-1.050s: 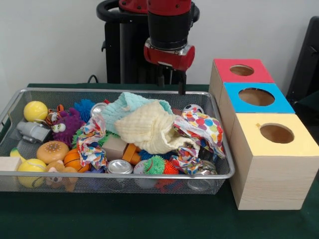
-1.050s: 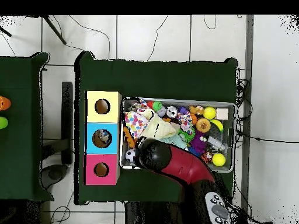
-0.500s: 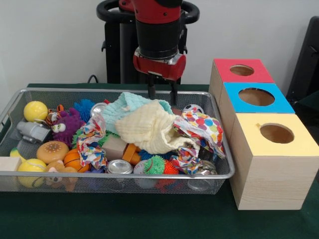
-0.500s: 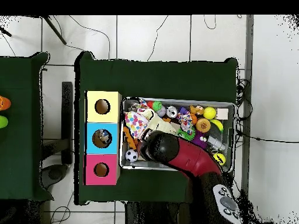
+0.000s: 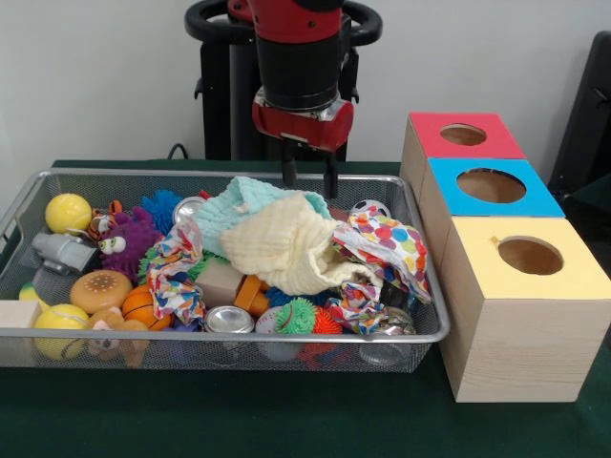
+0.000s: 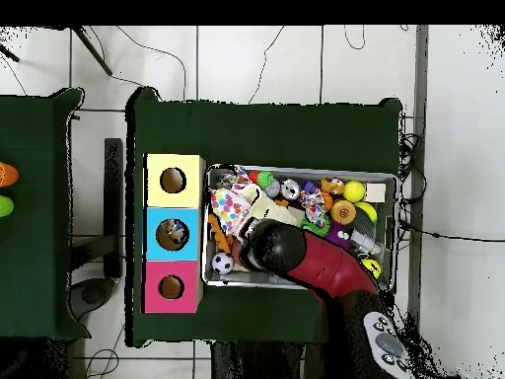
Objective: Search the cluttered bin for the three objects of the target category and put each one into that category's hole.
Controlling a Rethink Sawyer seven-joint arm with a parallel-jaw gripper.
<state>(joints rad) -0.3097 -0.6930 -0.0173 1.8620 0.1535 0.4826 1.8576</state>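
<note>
My gripper (image 5: 308,177) hangs open and empty over the back of the wire bin (image 5: 19,205), just above the teal cloth (image 5: 250,197) and the cream cloth (image 5: 288,245). In the overhead view the arm (image 6: 296,259) covers the teal cloth and hides the gripper. A polka-dot cloth (image 5: 389,243) lies at the bin's right end, and a second patterned cloth (image 5: 175,267) sits left of centre. Three wooden boxes stand right of the bin, each with a hole in its top: red (image 5: 463,135), blue (image 5: 491,184) and yellow (image 5: 528,256).
The bin also holds yellow balls (image 5: 68,212), a purple fuzzy toy (image 5: 124,240), a burger toy (image 5: 100,289), a small basketball (image 5: 142,305), cans (image 5: 229,320), a wooden block (image 5: 222,282) and spiky balls (image 5: 299,315). A black-and-white ball (image 6: 223,264) lies near the boxes.
The gripper has moved a little left over the back of the bin, and it has stayed at the same height. The bin's contents have not moved.
</note>
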